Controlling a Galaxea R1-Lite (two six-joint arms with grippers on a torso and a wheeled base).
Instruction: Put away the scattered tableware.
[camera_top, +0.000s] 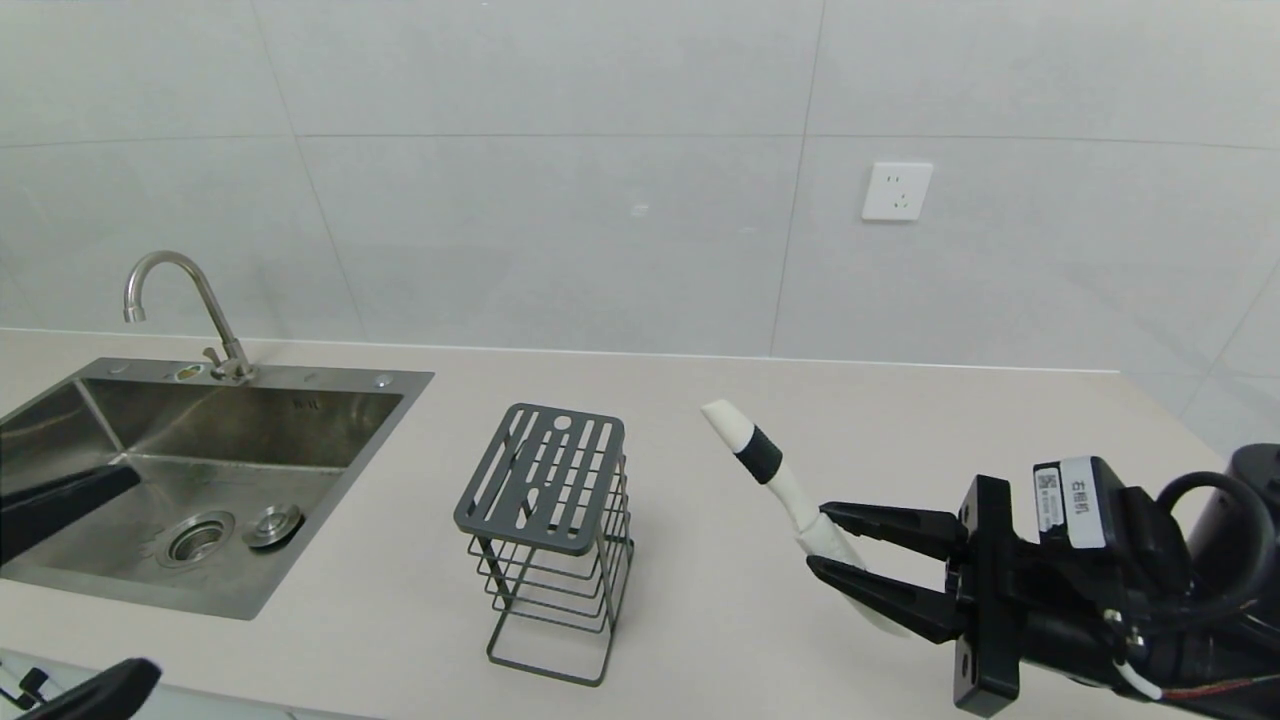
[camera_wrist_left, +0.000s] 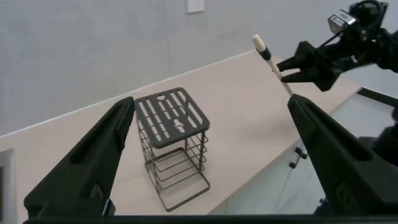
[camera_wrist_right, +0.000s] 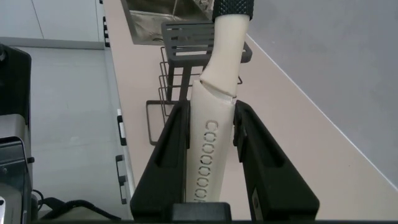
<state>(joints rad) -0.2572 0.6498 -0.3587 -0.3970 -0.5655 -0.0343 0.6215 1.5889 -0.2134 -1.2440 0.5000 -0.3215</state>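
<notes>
Clamping smooth white utensil — right claw

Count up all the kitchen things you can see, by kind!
rack: 1
utensil: 1, held in the right gripper
sink: 1
tap: 1
socket: 1
Total: 5

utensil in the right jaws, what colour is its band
Black band on the cream utensil; head view shows it best.
</notes>
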